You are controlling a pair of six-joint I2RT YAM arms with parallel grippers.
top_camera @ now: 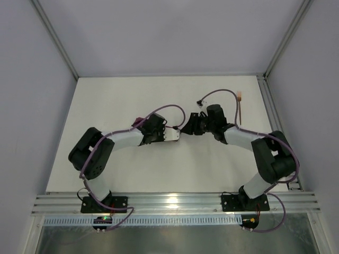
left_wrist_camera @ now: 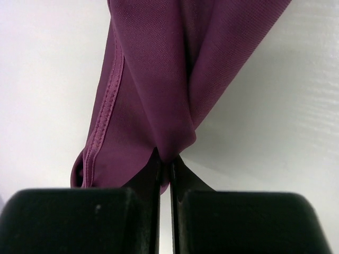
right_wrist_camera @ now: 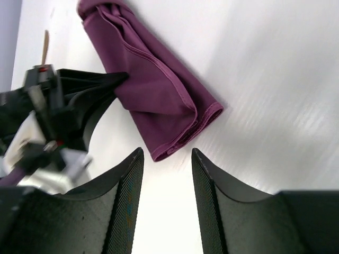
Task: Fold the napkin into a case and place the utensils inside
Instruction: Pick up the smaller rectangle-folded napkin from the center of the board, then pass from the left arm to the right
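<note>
Left wrist view: left claw (left_wrist_camera: 164, 163) pinches the napkin (left_wrist_camera: 159, 69).

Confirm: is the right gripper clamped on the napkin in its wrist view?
No, the right gripper is open, its fingers spread clear of the napkin.

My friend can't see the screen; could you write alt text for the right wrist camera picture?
A bunched maroon-purple napkin sits mid-frame against the white table, pinched at its left side by the left gripper. At the bottom, the right gripper stands open, its two black fingers framing the cloth's nearest corner.
</note>
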